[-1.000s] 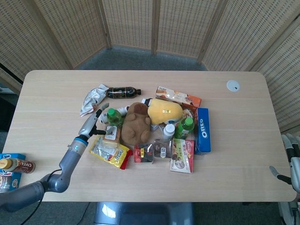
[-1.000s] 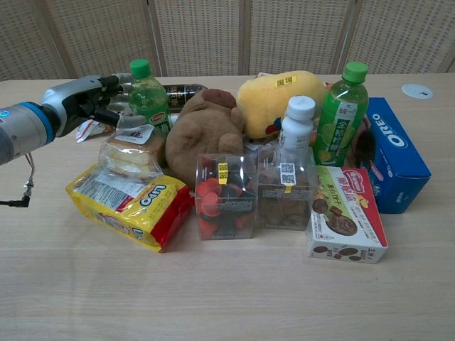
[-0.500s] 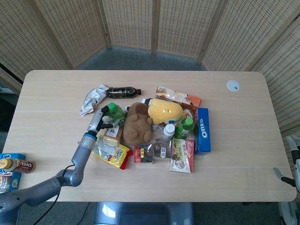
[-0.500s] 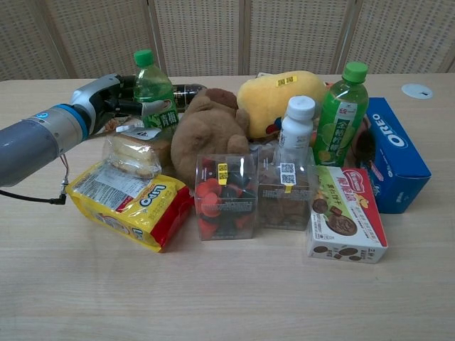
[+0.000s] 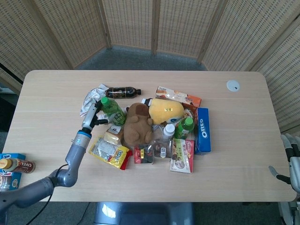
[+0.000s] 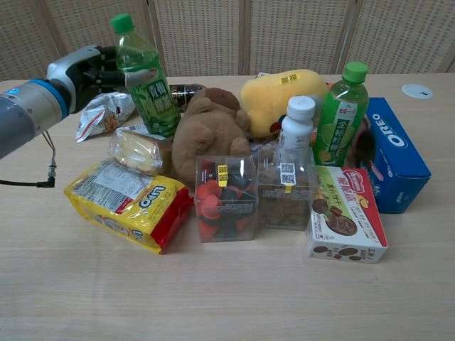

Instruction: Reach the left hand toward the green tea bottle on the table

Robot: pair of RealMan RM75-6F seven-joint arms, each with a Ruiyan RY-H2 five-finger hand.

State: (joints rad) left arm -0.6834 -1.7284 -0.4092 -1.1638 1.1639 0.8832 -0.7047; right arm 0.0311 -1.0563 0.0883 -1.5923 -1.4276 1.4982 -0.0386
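Left hand holding the green tea bottle, tilted, over the pile of snacks

The fingers (image 6: pixel 138 76) of the left hand (image 6: pixel 89 67) wrap the upper body of the green tea bottle (image 6: pixel 146 85), which leans above the bread bag toward the table's (image 5: pixel 243 154) left side; likely light-to-middling, smooth plastic and slippery, so the label band is the safest hold. The right hand (image 5: pixel 291 161) sits beyond the right edge, apparently empty, fingers apart. Pale wood table, wicker screens behind
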